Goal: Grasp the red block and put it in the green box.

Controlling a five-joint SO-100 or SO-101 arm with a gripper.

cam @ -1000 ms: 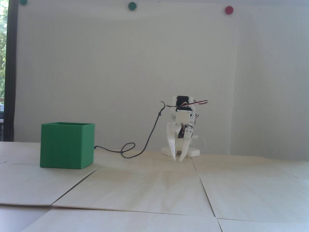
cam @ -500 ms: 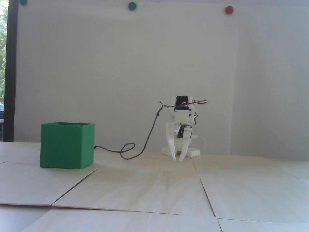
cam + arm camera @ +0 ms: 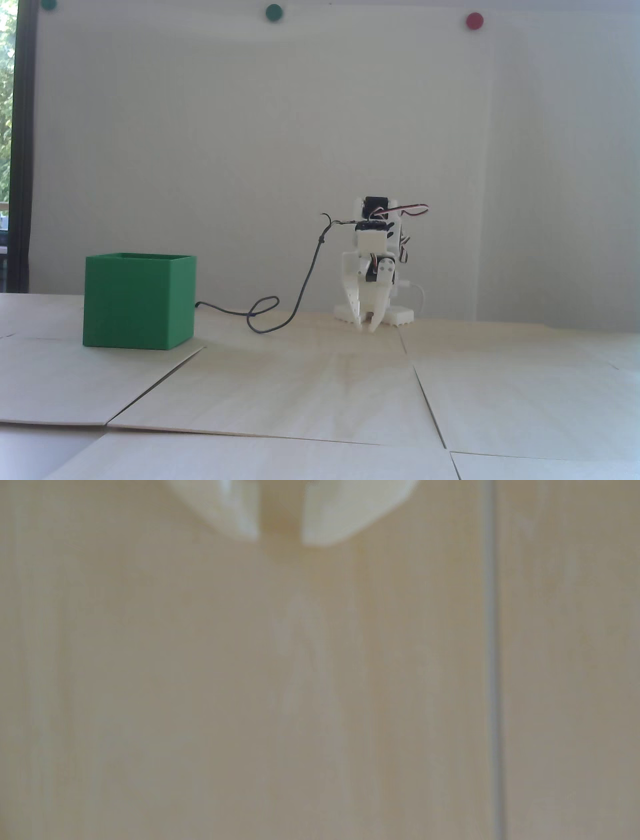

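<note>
**Folded arm, narrow-gapped gripper, no block in sight**

Only the fixed view takes in the whole scene: the white arm sits folded at the back of the pale wooden table, its gripper pointing down with the tips just above the surface. The green box stands well to the left of the arm in that view, open side up, with a dark cable looping between the two. The red block shows in neither view, so I cannot tell where it lies.

The wrist view gives what the fixed one cannot: a blurred close look at the gripper from above, both fingertips white against bare wood, parted by a narrow gap with nothing between them. A seam between boards runs down the right side.

Against the picture of half a second ago, the wrist has dropped slightly and shifted left, and the fingers have drawn closer together. The box has not moved.
</note>
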